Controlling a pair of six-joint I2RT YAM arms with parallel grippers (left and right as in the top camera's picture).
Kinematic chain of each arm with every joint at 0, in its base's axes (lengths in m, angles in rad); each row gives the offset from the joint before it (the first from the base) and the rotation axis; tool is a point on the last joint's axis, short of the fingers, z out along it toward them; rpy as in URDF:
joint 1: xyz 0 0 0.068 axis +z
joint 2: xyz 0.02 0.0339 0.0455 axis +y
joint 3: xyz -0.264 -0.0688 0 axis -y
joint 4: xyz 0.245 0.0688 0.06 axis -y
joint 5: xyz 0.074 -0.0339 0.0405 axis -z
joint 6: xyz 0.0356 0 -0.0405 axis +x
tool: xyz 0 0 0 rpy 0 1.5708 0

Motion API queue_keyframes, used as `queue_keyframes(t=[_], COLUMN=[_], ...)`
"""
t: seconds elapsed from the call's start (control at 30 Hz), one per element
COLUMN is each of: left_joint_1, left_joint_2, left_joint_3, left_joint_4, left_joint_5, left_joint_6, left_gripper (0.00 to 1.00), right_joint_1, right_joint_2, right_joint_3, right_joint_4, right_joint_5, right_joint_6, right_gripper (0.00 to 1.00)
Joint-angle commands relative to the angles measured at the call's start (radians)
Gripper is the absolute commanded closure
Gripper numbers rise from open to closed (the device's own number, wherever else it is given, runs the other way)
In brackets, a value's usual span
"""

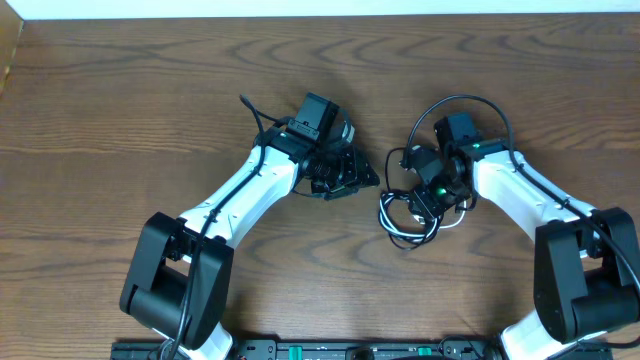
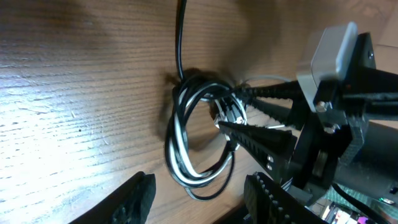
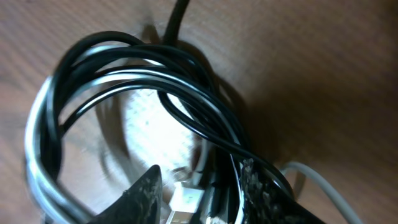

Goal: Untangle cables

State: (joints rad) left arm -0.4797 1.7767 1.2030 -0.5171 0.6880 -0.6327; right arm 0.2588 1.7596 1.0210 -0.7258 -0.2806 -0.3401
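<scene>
Brown wood-grain table carries the cables, black and white loops coiled together just right of centre. The right gripper stands parted astride several strands, clamping none that I can see. The left gripper hovers beside them, unclenched and empty. Nothing anchors the coil, so I judge a pull could drag it whole and tighten the snarl. No containers are in view.
</scene>
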Motion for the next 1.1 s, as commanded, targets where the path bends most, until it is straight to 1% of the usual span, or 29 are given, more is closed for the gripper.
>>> queue_keyframes(t=[0.0, 0.03, 0.13, 0.27, 0.4, 0.53, 0.57, 0.63, 0.67, 0.8, 0.83, 0.9, 0.97, 1.07], left_joint_1=[0.002, 0.002, 0.002, 0.002, 0.002, 0.004, 0.007, 0.014, 0.017, 0.025, 0.025, 0.025, 0.025, 0.025], left_joint_2=[0.013, 0.013, 0.013, 0.013, 0.013, 0.013, 0.013, 0.013, 0.013, 0.013, 0.013, 0.013, 0.013, 0.013], left_joint_3=[0.003, 0.003, 0.003, 0.003, 0.003, 0.003, 0.003, 0.003, 0.003, 0.003, 0.003, 0.003, 0.003, 0.003], left_joint_4=[-0.002, -0.002, -0.002, -0.002, -0.002, -0.002, -0.002, -0.002, -0.002, -0.002, -0.002, -0.002, -0.002, -0.002], left_joint_5=[-0.021, -0.021, -0.027, -0.027, -0.027, -0.050, -0.050, -0.049, -0.049, -0.049, -0.049, -0.049, -0.049, -0.049], left_joint_6=[-0.009, -0.009, -0.009, -0.009, -0.008, -0.008, -0.008, -0.008, -0.008, -0.008, -0.008, -0.008, -0.008, -0.008], left_gripper=[0.48, 0.48, 0.48, 0.48, 0.48, 0.48, 0.48, 0.48, 0.48, 0.48, 0.48, 0.48, 0.48, 0.48], right_joint_1=[0.003, 0.003, 0.003, 0.003, 0.005, 0.005, 0.005, 0.005, 0.005, 0.003, 0.003, 0.002, 0.002, 0.002], right_joint_2=[0.007, 0.006, 0.006, 0.007, 0.006, 0.005, 0.005, 0.006, 0.006, 0.027, 0.040, 0.060, 0.082, 0.109], right_joint_3=[0.011, 0.015, 0.034, 0.035, 0.055, 0.124, 0.133, 0.145, 0.145, 0.142, 0.142, 0.142, 0.142, 0.142], right_joint_4=[0.042, 0.054, 0.091, 0.156, 0.169, 0.148, 0.146, 0.151, 0.151, 0.120, 0.106, 0.087, 0.075, 0.071], right_joint_5=[0.067, 0.066, 0.064, 0.064, 0.056, 0.057, 0.057, 0.057, 0.057, 0.058, 0.057, 0.058, 0.056, 0.035], right_joint_6=[-0.043, -0.043, -0.031, -0.031, -0.032, -0.053, -0.066, -0.126, -0.158, -0.238, -0.243, -0.246, -0.245, -0.245], right_gripper=[0.57, 0.55, 0.45, 0.38, 0.40, 0.42, 0.42, 0.35, 0.34, 0.41, 0.43, 0.43, 0.46, 0.55])
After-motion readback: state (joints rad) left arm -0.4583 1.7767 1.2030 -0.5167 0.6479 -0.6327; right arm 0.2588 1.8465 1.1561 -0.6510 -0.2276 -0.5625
